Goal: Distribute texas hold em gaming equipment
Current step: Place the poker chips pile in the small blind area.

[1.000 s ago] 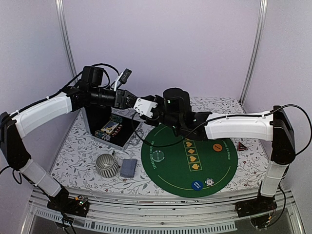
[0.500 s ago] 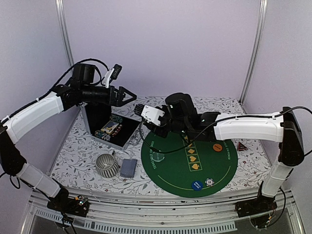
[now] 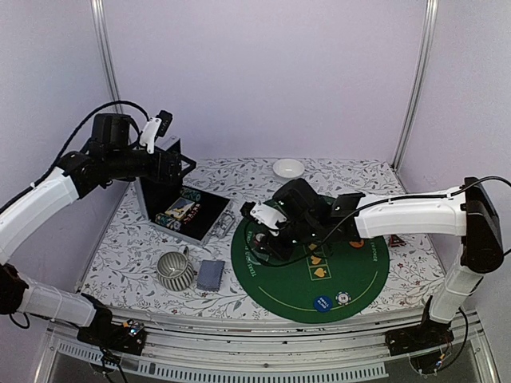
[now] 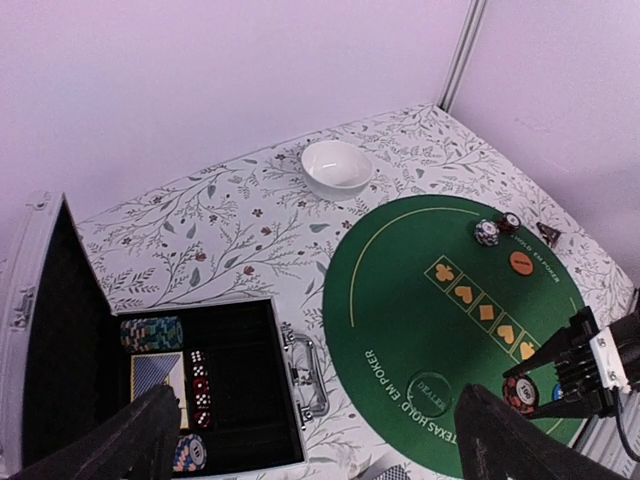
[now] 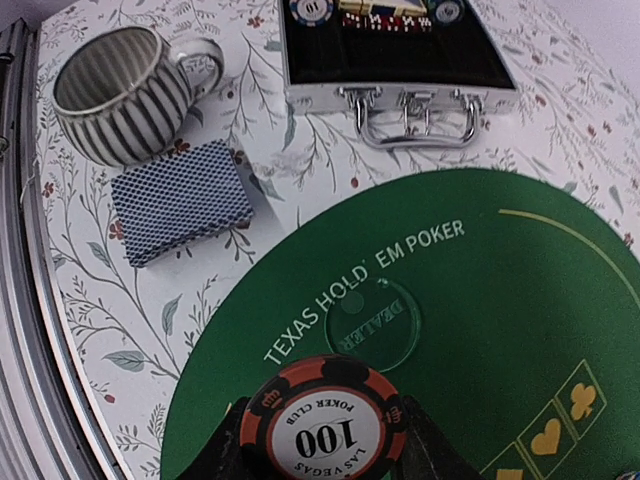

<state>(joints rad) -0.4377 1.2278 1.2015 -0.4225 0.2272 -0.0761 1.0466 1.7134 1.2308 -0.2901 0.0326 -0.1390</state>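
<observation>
My right gripper (image 5: pixel 325 455) is shut on a red-and-black "100" chip (image 5: pixel 325 430), held edge to edge just above the green poker mat (image 5: pixel 480 300). A clear dealer button (image 5: pixel 372 322) lies on the mat just ahead of it. In the top view this gripper (image 3: pixel 260 234) hangs over the mat's left part. A grey-blue deck of cards (image 3: pixel 211 274) lies left of the mat. A blue chip (image 3: pixel 322 303) and a white chip (image 3: pixel 343 298) sit at the mat's near edge. My left gripper (image 3: pixel 182 166) is open and empty, high above the open chip case (image 3: pixel 192 211).
The ribbed grey mug (image 3: pixel 176 270) stands beside the deck. A white bowl (image 3: pixel 288 167) sits at the back. The case (image 4: pixel 200 390) holds chip stacks, dice and cards, with its lid upright at the left. An orange button (image 4: pixel 521 263) and a small red triangle (image 4: pixel 547 233) lie on the far right.
The left gripper has opened and drawn back to the left, away from the right gripper. The right arm has come down to the mat's left part with the chip.
</observation>
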